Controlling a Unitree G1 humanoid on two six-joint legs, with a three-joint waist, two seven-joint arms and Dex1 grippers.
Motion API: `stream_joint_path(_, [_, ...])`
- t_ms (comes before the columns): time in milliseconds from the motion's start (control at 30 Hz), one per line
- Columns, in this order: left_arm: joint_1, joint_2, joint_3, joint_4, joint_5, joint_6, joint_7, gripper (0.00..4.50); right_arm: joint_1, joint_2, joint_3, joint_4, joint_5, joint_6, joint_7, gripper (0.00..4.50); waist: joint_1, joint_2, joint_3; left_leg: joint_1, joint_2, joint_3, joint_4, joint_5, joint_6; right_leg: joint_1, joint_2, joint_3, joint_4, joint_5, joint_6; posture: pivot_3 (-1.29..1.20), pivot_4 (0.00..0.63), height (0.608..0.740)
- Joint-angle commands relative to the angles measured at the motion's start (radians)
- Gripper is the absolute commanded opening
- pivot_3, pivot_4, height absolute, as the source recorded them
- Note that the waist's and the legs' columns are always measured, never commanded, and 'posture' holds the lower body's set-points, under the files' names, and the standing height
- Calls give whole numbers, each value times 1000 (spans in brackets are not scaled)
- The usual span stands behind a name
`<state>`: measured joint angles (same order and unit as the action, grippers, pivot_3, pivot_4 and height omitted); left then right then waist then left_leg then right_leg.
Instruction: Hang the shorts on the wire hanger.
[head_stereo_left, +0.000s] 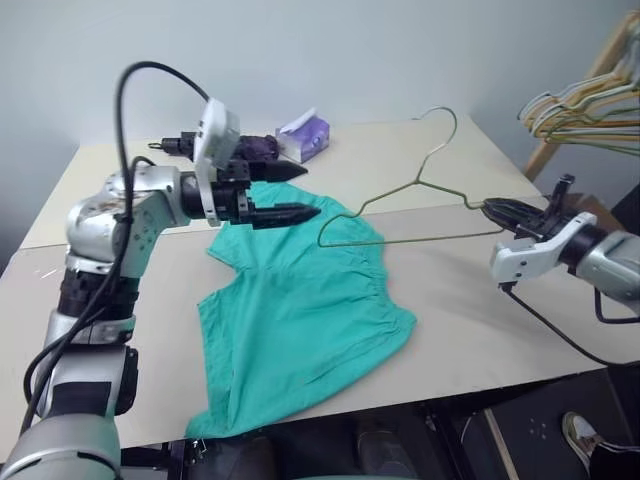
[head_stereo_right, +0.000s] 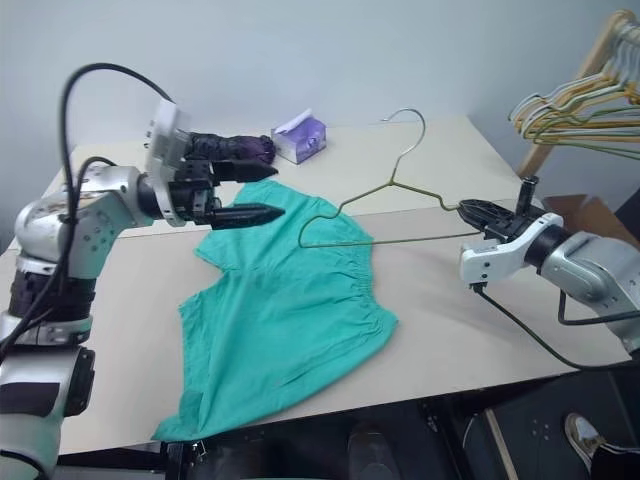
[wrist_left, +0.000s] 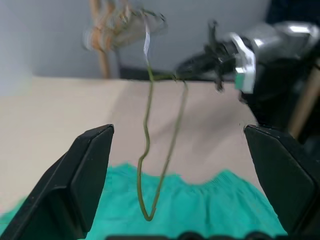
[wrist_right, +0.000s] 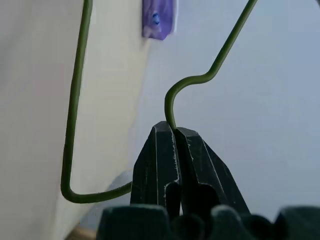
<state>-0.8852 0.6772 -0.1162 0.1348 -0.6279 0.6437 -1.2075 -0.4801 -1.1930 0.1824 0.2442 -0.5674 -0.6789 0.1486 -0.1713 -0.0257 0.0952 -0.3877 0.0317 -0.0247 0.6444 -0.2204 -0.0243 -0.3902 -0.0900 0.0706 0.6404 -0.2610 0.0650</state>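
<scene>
My right jaws (head_stereo_right: 473, 212) are pressed together on one end corner of the wire hanger (head_stereo_right: 385, 205), pinching the thin olive-gold wire right at its bend, as my right wrist view shows. The hanger is lifted off the surface (head_stereo_right: 480, 320) and held out roughly level, its long bottom wire running from my right jaws toward my left side and its hook rising at the far end, toward the wall. The hanger's far corner hangs over the gathered waistband of the shorts (head_stereo_right: 285, 320).

My left jaws (head_stereo_right: 262, 212) stand wide apart with nothing between them, pointing across toward my right arm and hovering above the far edge of the shorts. In my left wrist view the hanger's near loop hangs in the gap between my two left fingers (wrist_left: 80, 175), over the teal fabric, without touching either one.

The shorts lie spread flat on the surface between my two arms, waistband toward my right, one leg reaching the near edge of the surface.

Farther out, a dark folded umbrella (head_stereo_right: 232, 147) and a small purple tissue pack (head_stereo_right: 301, 136) sit near the surface's far edge. Off to my right, a bunch of pale, multicoloured hangers (head_stereo_right: 580, 105) hangs from a wooden rack (head_stereo_right: 590, 75).
</scene>
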Motion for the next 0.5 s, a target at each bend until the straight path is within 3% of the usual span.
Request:
stream_joint_path(33, [-61,-14,-101,88,124,-30,-55,4500,-59,17,-14,11,-28,-98,-16,41,-15,0,-2,0,0,0,0,0,0,0,0,0,0,0,0,-177,0,740])
stream_joint_path(233, [-71,-72,-217,156,274,-47,-66,4500,-86,44,-46,-5,-26,-120,14,41,-54,1,-8,1,-2,-1,0,0,-1,1,-1,0,2,0,0,-190,0,740])
stream_joint_path(467, [-39,-112,-239,118,311,-11,-77,4500,-91,54,-71,-34,-18,-103,40,41,-80,2,-10,2,-2,-2,0,0,0,2,-1,0,3,0,0,-199,3,740])
stream_joint_path(500, [-37,-117,-237,115,312,-9,-78,4206,-93,56,-73,-37,-17,-103,45,0,-83,2,-10,2,-2,-2,0,0,0,2,-1,0,3,0,0,-200,5,740])
